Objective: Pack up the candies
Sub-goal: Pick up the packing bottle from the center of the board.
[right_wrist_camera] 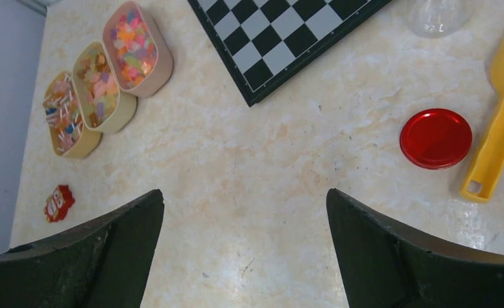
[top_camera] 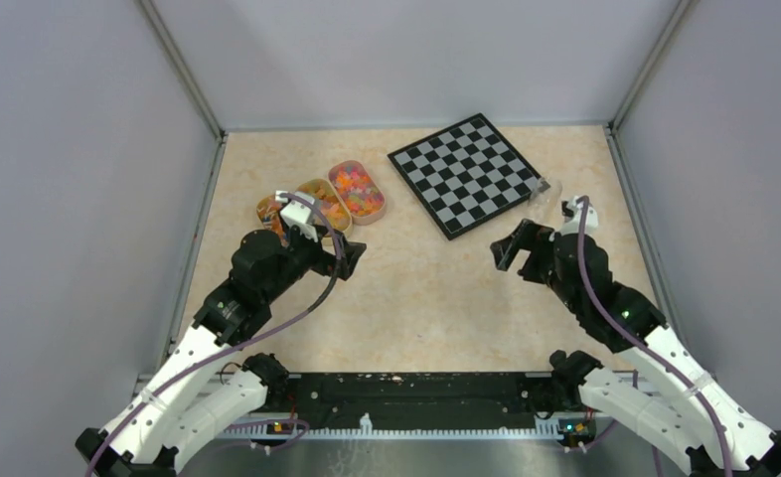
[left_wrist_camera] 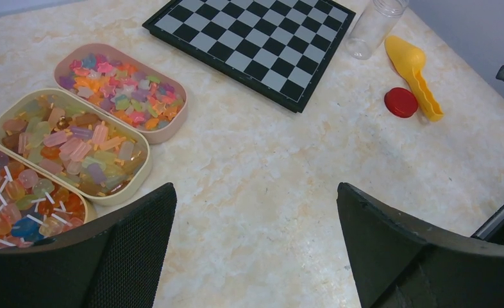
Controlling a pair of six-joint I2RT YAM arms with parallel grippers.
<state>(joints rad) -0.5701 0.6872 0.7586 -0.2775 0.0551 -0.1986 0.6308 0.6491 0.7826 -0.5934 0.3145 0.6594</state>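
Candies (left_wrist_camera: pixel 118 90) in three oval trays (left_wrist_camera: pixel 172 128) on beige marbled table (left_wrist_camera: pixel 256 192), grey walls (top_camera: pixel 59 149).

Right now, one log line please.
left gripper open, empty | right gripper open, empty | candies in trays | lid off jar

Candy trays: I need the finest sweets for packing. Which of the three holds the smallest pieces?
The pink tray, next to the chessboard: its candies are tiny bits; the cream tray and the tan tray hold larger pieces.
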